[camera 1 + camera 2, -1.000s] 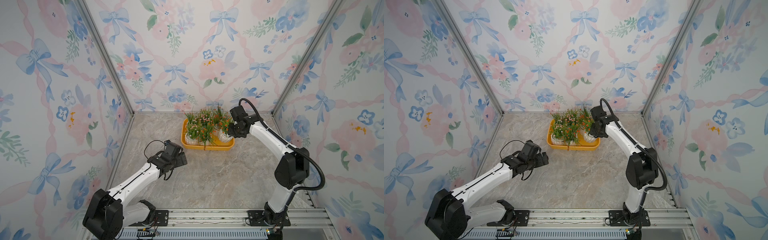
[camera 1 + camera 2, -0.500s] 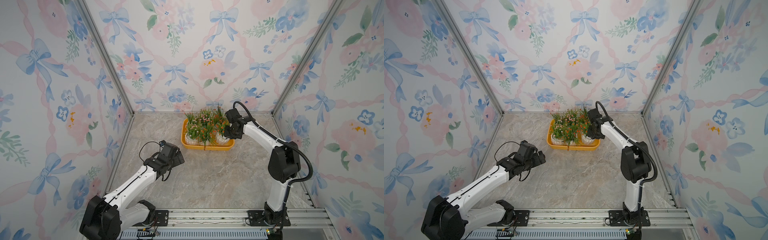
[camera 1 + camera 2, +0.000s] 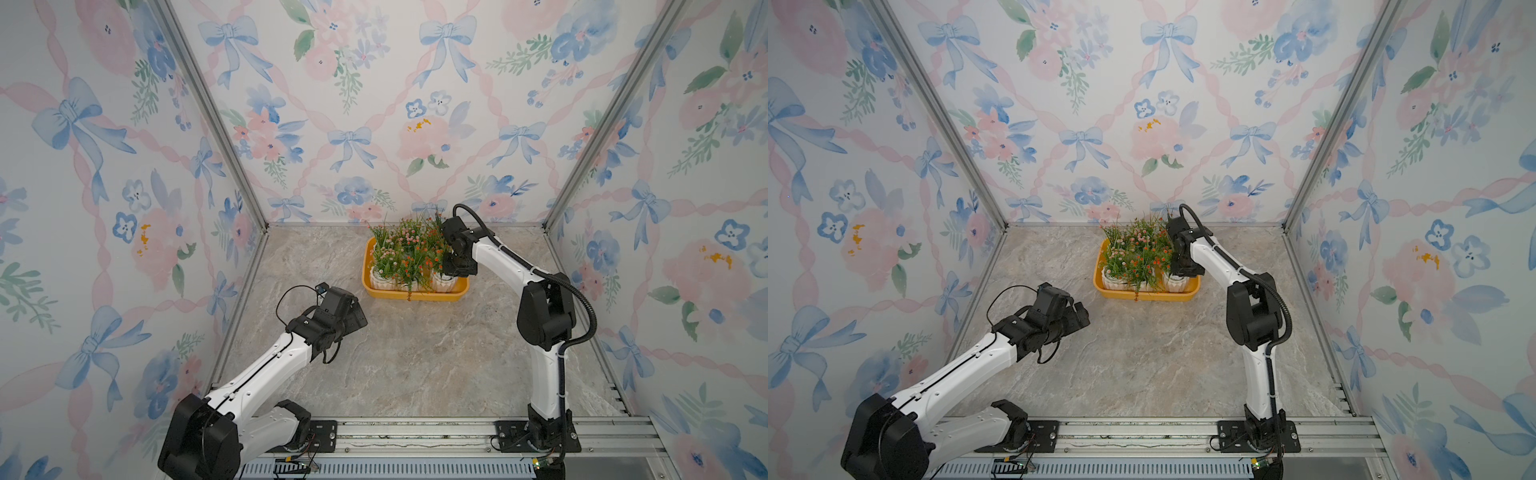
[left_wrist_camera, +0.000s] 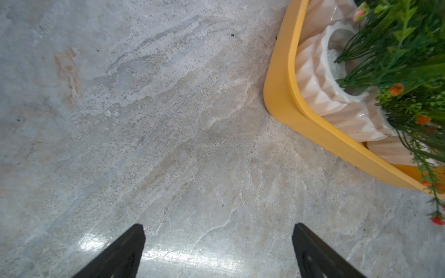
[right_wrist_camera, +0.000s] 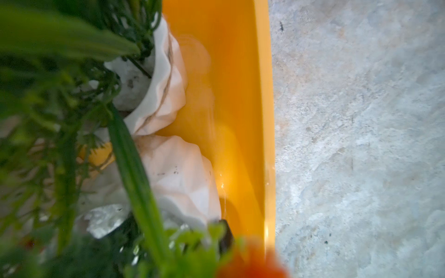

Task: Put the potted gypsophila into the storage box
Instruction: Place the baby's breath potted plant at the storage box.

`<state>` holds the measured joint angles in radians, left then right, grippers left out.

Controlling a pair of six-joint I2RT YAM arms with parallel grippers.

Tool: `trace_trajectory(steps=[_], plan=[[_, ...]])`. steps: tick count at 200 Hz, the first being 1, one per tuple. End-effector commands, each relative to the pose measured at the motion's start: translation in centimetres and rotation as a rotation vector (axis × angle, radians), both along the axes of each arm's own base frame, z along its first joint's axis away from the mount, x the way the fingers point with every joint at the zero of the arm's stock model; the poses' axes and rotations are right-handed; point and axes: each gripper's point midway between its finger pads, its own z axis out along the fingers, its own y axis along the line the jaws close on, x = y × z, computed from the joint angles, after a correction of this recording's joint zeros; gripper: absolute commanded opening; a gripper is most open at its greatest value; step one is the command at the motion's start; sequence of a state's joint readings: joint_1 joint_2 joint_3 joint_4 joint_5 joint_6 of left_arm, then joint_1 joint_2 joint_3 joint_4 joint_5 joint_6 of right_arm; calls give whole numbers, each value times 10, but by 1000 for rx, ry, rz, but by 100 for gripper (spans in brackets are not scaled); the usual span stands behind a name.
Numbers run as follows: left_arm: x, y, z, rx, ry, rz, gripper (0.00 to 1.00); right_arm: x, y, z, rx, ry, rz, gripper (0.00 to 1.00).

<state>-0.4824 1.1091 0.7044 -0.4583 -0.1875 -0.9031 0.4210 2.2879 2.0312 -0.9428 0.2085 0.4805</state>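
Left wrist view: the left fingers [image 4: 120,255] stand spread wide, empty, over bare tabletop [image 4: 168,120] near a corner of the yellow storage box [image 4: 279,96]. In both top views the potted gypsophila [image 3: 409,257] [image 3: 1140,253] stand crowded inside it. The right fingers [image 5: 225,237] dip among the sprigs at the box's right end beside a white pot [image 5: 183,183]; whether they grip it, foliage hides.

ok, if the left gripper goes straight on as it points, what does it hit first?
Probably the bare marble tabletop: the left gripper, jaws open, angles down at it. The storage box lies off to one side of that line; depth is unclear.
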Motion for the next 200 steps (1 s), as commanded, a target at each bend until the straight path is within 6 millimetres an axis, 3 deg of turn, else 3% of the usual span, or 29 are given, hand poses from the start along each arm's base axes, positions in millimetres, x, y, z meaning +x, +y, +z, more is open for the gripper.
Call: trace_trajectory(steps=[1, 17, 38, 61, 65, 80, 111, 134, 139, 144, 170, 196, 200], plan=[[-2, 8, -1, 6, -3, 36, 98, -7, 5, -3, 5, 28, 25, 28], [-2, 9, 0, 1, -7, 40, 98, -8, 6, -2, 24, 22, 26, 35], [-2, 9, 0, -2, -5, 37, 98, -9, 7, -6, 51, 30, 13, 50], [-2, 8, 2, -11, -10, 34, 98, -16, 7, -14, 64, 55, 4, 56], [-9, 11, -8, 0, 14, 33, 98, -17, 6, -15, 65, 56, 1, 57], [-11, 12, -10, -3, 15, 34, 98, -21, 6, -19, 74, 55, -14, 63], [-16, 13, -13, -12, 19, 29, 98, -25, 1, -14, 111, 16, -63, 70], [-17, 13, -13, -13, 19, 25, 98, -23, -3, 4, 140, -35, -80, 77], [-17, 13, -13, -13, 19, 21, 98, -23, -3, 10, 144, -50, -81, 83], [-16, 13, -12, -10, 16, 17, 98, -22, -4, 17, 147, -68, -79, 100], [-11, 13, -3, 9, -11, -6, 98, -23, -8, 48, 164, -145, -70, 97], [-1, 23, 15, 70, -77, -11, 98, -36, -27, 87, 137, -237, -97, 97], [6, 24, 30, 70, -118, -4, 98, -38, -31, 94, 135, -256, -101, 97]])
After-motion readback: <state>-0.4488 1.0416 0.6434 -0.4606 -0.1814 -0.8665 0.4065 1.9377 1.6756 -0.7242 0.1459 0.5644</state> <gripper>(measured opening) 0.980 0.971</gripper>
